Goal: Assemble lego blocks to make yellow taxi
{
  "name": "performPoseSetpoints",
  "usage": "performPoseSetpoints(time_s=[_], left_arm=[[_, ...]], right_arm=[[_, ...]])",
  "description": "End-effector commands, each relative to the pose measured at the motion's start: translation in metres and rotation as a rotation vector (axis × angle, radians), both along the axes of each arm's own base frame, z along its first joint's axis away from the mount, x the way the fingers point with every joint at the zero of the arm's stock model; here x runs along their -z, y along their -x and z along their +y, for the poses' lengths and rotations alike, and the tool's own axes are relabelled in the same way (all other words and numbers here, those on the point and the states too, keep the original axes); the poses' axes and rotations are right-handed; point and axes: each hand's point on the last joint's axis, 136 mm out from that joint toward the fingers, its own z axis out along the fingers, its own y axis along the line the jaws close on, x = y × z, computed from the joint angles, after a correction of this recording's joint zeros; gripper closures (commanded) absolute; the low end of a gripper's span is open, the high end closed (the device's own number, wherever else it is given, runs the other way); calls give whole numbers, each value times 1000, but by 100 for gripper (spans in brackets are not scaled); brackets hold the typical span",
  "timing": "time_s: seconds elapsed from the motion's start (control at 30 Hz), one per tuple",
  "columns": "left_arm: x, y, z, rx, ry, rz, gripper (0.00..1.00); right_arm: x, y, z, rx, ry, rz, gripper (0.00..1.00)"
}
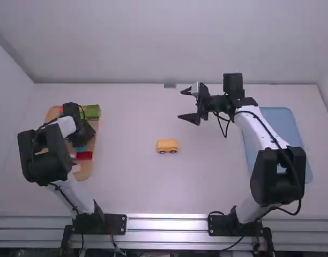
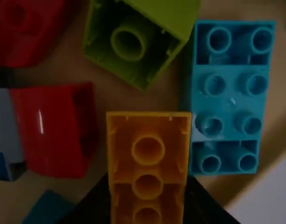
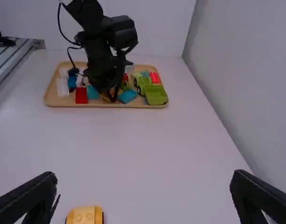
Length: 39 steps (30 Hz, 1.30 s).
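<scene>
1. End effector, left (image 1: 82,134): black, lowered over the wooden tray; fingers closed on item 2.
2. Yellow-orange block (image 2: 147,173): plastic, oblong, hollow side showing, 3 round tubes in a row; in the tray area, between the left fingers.
3. End effector, right (image 1: 184,105): black, 2 tapered fingers, wide open, nothing between them; above the tabletop (image 1: 126,187), toward its far edge.
4. Yellow car (image 1: 167,145): blocky, studded on top, dark round wheels; on the tabletop, about midway between left and right edges.
5. Wooden tray (image 1: 84,172): tan, rounded corners; near the tabletop's left edge.
6. Turquoise block (image 2: 229,100): shiny, rectangular, 8 hollow round studs; just beside item 2.
7. Green block (image 2: 171,14): hollow, 1 thick tube inside, tilted.
8. Red piece (image 2: 47,133): glossy, curved face.
9. Blue tray (image 1: 284,115): flat, smooth, rounded corners; near the tabletop's right edge.
</scene>
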Motion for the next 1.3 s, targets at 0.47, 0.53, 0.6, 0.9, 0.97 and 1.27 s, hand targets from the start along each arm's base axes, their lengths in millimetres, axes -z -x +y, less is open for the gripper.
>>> performPoseSetpoints(time_s=[0.47, 0.53, 0.6, 0.9, 0.97, 1.27], left_arm=[[-139, -21, -70, 411, -5, -363, 85], [-163, -25, -113, 614, -2, -480, 85], [-176, -26, -144, 743, 7, -556, 85], [-224, 0, -292, 1317, 202, -982, 86], [-227, 4, -303, 1361, 226, -1021, 86], [-228, 18, -336, 1521, 223, -1231, 87]], right_arm=[[-10, -8, 15, 45, -47, 131, 1], [-12, -6, 23, 35, -59, 159, 1], [-11, -5, 30, 18, -70, 172, 1], [-7, 14, 47, -316, -241, 291, 1], [-5, 13, 51, -321, -237, 327, 0], [-5, 26, 73, -370, -221, 397, 7]])
